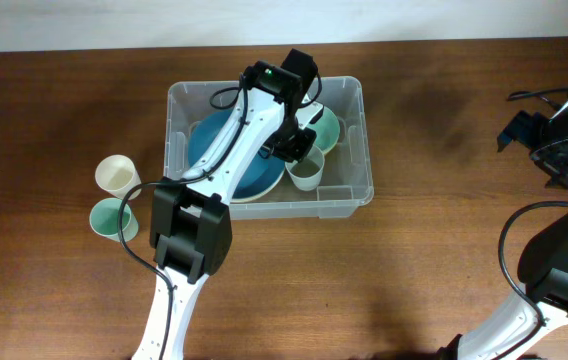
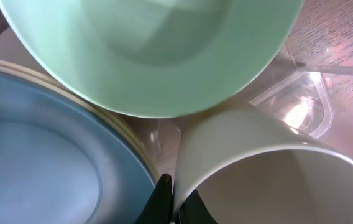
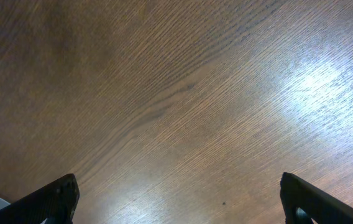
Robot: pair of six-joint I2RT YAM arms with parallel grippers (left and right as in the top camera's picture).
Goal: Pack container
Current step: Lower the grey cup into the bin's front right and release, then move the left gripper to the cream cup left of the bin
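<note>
The clear plastic container [image 1: 362,160] stands at the table's middle. It holds a blue plate [image 1: 208,142], a pale green bowl [image 1: 329,128] and a cream cup [image 1: 307,173]. My left gripper [image 1: 295,150] reaches down into the container. In the left wrist view its fingers [image 2: 176,202] are shut on the rim of the cream cup [image 2: 270,180]. The blue plate [image 2: 40,162] lies to the left, the green bowl [image 2: 151,56] above, and the container's clear wall [image 2: 307,106] behind. My right gripper [image 1: 554,150] is open and empty [image 3: 179,202] over bare wood at the far right.
A cream cup [image 1: 117,174] and a green cup [image 1: 112,217] stand on the table left of the container. The table is dark brown wood [image 3: 183,93]. The right arm's base and cables are at the right edge.
</note>
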